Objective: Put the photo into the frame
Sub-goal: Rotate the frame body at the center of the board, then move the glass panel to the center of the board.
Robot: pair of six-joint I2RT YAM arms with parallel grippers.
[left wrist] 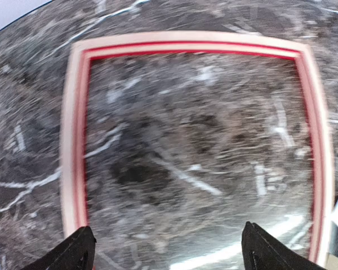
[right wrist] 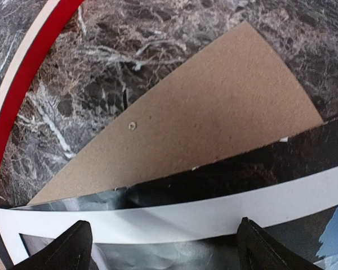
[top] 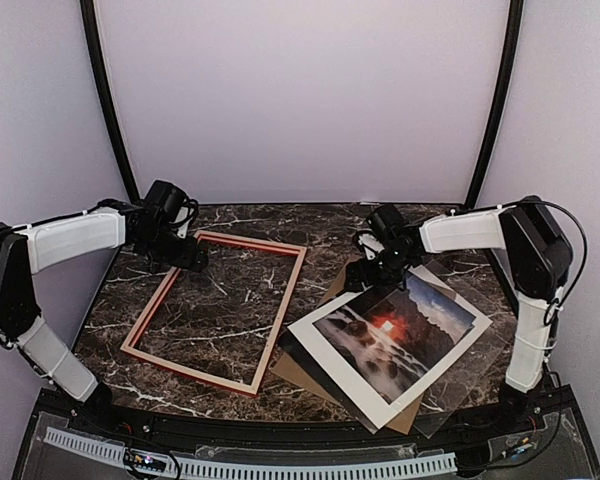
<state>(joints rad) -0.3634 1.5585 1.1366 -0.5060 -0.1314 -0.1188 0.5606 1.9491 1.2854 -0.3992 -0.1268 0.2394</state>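
Frame (top: 250,241) is lying flat on the left half of the table (top: 120,300). The photo (top: 395,330) is lying outside it, to the right. A white mat (right wrist: 214,216) is covering the photo's edges, and a brown backing board (right wrist: 214,112) is sticking out underneath. The stack's corner is sitting just beside the frame's right rail. Left gripper (left wrist: 164,253) is hovering over the frame's far end, jaws spread and empty. Right gripper (right wrist: 163,247) is hovering over the stack's far corner, jaws also spread. The tabletop is dark marble, with pale walls (top: 300,100) behind.

Backing board (right wrist: 214,112) under white mat (top: 335,363)
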